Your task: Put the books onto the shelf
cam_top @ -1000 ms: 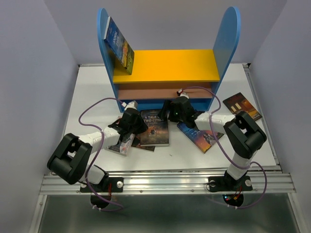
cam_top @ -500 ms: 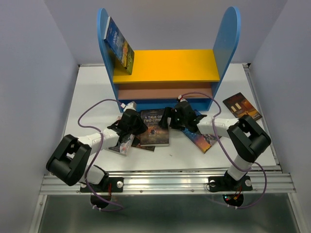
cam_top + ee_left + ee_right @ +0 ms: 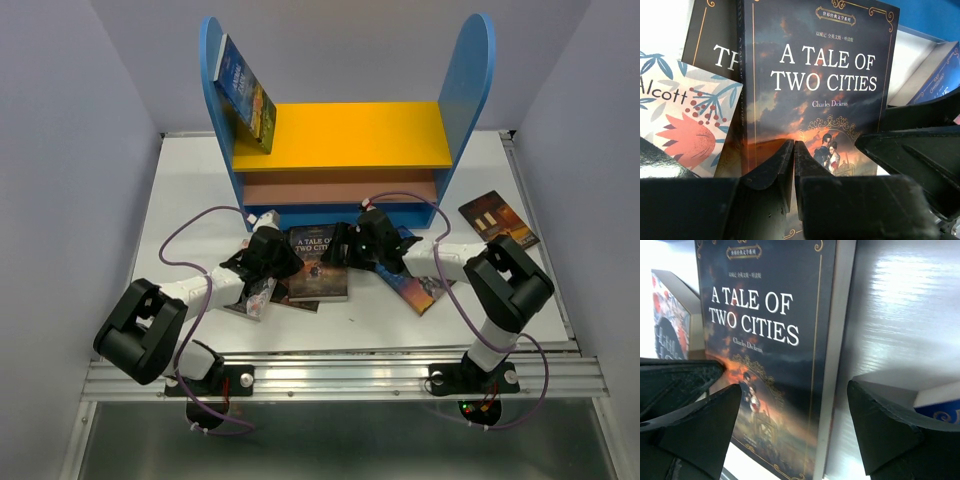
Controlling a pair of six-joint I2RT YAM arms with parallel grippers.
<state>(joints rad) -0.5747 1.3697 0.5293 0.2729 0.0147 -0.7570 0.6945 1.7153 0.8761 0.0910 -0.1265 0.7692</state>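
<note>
A Tale of Two Cities (image 3: 318,265) lies flat, cover up, on the table (image 3: 180,190) just in front of the shelf (image 3: 340,135), between the two arms. It partly covers a dark book (image 3: 710,40), which lies beside the floral Little Women (image 3: 675,125). The right gripper (image 3: 795,387) is empty with its jaws wide apart, one finger above the cover and the other above bare table past the page edge, so it straddles that long edge. The left gripper (image 3: 793,145) has its fingers pressed together on nothing, with the tips low over the cover near the spine; contact cannot be confirmed. One blue-orange book (image 3: 245,90) already leans against the left panel on the yellow board, and two more (image 3: 420,280) (image 3: 497,218) lie to the right. Step in hand, as judged: pick-up of this title. The next move probably calls for the left tips to steady or tilt the book while the right jaws descend and close on the raised edge
</note>
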